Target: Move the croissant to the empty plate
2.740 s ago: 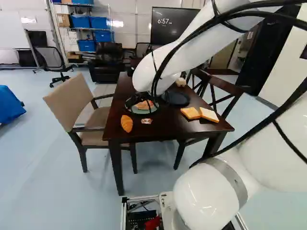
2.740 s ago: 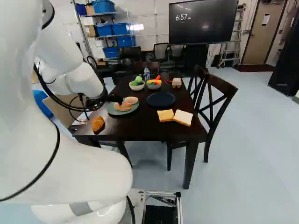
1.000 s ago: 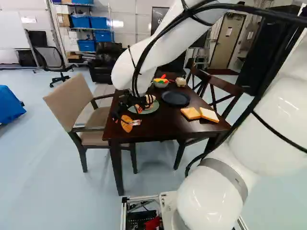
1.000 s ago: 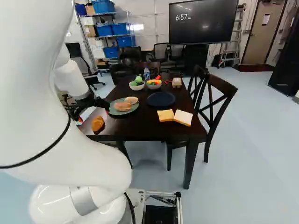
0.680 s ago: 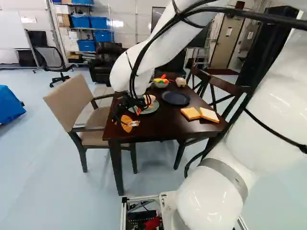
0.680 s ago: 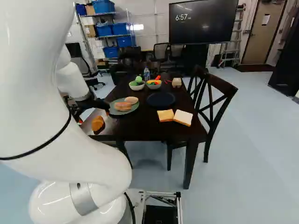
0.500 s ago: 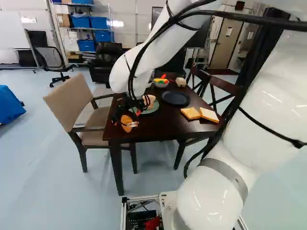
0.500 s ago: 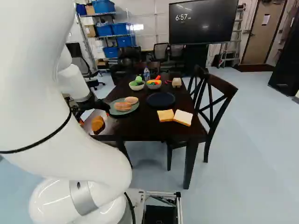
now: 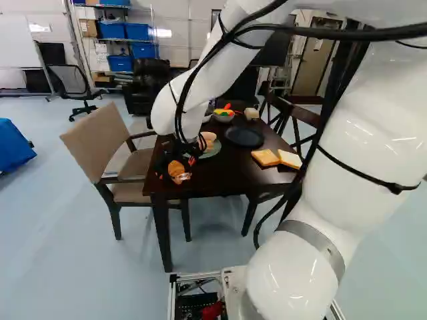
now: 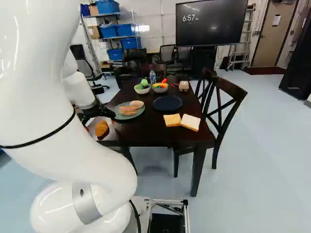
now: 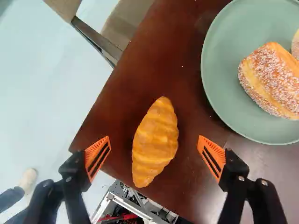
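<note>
Left base view shows that the tool (image 11: 154, 143) has moved back toward the near corner of the table (image 10: 146, 133) and is now over the croissant (image 10: 101, 128), while the base has stayed in its place. The croissant has not moved; it lies on the table near this corner. The tool is released: its fingers stand wide, one on each side of the croissant, not touching it. So I judge that the grasp comes next, after lowering a little. One finger is near the table edge and could catch on it. The green plate (image 11: 217, 70), with a sugared roll (image 11: 270, 79), lies between the croissant and the dark empty plate (image 10: 167, 103), so the carry should pass high. Two bread slices (image 10: 181, 121) lie on the near side of the dark plate.
</note>
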`<state>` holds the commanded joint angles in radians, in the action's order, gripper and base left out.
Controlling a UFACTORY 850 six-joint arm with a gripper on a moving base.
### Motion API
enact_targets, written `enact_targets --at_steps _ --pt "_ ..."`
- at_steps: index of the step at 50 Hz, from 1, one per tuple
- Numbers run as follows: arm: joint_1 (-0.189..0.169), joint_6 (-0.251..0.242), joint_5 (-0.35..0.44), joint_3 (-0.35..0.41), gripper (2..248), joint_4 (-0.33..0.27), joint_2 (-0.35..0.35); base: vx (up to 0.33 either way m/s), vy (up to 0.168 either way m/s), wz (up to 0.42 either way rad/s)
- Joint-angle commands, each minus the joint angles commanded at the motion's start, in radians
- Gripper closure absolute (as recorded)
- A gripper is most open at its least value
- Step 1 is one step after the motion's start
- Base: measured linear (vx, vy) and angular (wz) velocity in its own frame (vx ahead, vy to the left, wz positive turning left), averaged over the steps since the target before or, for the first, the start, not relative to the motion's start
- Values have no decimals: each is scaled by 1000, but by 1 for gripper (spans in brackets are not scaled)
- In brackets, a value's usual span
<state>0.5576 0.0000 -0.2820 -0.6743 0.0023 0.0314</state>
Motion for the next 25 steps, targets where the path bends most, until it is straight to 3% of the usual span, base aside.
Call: enact_targets --at_steps 13,14,18,19,23,25 --pt "0 0 0 0 7 0 0 0 0 0" --pt "0 0 0 0 20 0 0 0 0 0" --pt "0 0 0 0 20 0 0 0 0 0" --pt "0 0 0 0 32 0 0 0 0 0" --pt "0 0 0 0 32 0 0 0 0 0" --pt "0 0 0 0 44 0 0 0 0 0"
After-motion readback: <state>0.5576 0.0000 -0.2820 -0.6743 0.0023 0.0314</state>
